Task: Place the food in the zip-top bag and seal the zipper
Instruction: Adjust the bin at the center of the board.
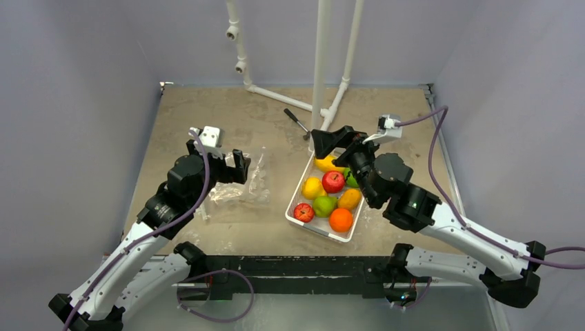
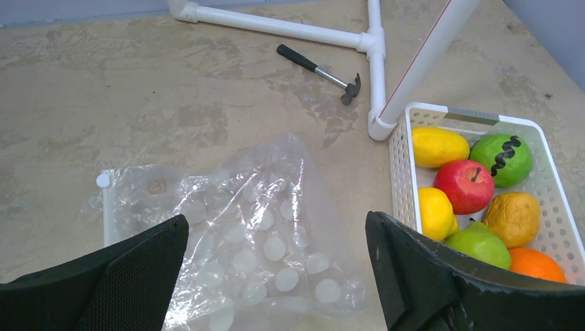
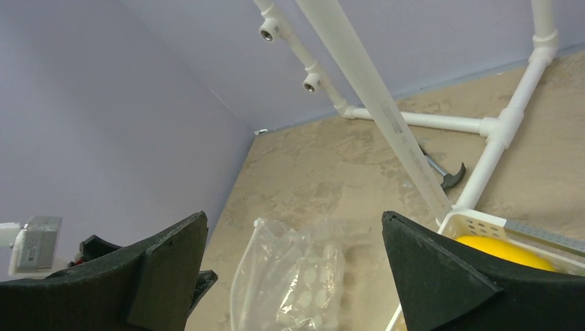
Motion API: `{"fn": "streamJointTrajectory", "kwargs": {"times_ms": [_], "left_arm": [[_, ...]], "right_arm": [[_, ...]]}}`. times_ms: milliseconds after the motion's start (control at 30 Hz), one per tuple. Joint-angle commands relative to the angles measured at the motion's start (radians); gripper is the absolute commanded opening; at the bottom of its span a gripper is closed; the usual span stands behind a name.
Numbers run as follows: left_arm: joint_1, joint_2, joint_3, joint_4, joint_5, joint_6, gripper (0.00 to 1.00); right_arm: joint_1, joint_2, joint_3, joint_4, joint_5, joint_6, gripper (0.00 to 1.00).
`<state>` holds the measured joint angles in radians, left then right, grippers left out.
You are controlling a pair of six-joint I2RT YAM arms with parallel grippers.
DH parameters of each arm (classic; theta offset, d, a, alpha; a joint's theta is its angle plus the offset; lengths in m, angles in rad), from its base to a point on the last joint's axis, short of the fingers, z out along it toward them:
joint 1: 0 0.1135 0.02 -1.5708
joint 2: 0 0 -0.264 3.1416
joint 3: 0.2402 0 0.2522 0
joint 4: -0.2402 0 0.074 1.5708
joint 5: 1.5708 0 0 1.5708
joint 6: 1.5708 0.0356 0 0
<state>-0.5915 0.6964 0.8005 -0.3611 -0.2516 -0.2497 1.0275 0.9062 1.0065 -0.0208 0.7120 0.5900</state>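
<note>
Left gripper (image 1: 239, 167), jaws wide, hangs over 1 zip-top bag (image 2: 234, 227) lying on the table (image 1: 207, 110). Right of it, 1 white tray (image 2: 403, 165) holds 8 pieces of food (image 2: 465, 185). The right gripper (image 1: 336, 141), equally wide, hangs above the tray's far end.

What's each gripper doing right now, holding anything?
Left gripper: open, holding nothing, over the zip-top bag.
Right gripper: open, holding nothing, near the far end of the white tray.
</note>
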Motion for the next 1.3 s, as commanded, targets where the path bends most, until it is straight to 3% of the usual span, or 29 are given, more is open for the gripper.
{"fn": "streamJointTrajectory", "kwargs": {"times_ms": [0, 533, 1267], "left_arm": [[0.0, -0.001, 0.035, 0.018, -0.015, 0.007, 0.98], [0.001, -0.004, 0.035, 0.015, -0.018, 0.005, 0.98], [0.0, -0.023, 0.038, 0.01, -0.029, -0.001, 0.97]], "right_arm": [[0.0, 0.016, 0.043, -0.027, 0.001, 0.017, 0.99], [0.0, 0.067, 0.07, -0.078, -0.031, 0.018, 0.98], [-0.001, 0.367, 0.117, -0.268, -0.099, 0.204, 0.81]]}}
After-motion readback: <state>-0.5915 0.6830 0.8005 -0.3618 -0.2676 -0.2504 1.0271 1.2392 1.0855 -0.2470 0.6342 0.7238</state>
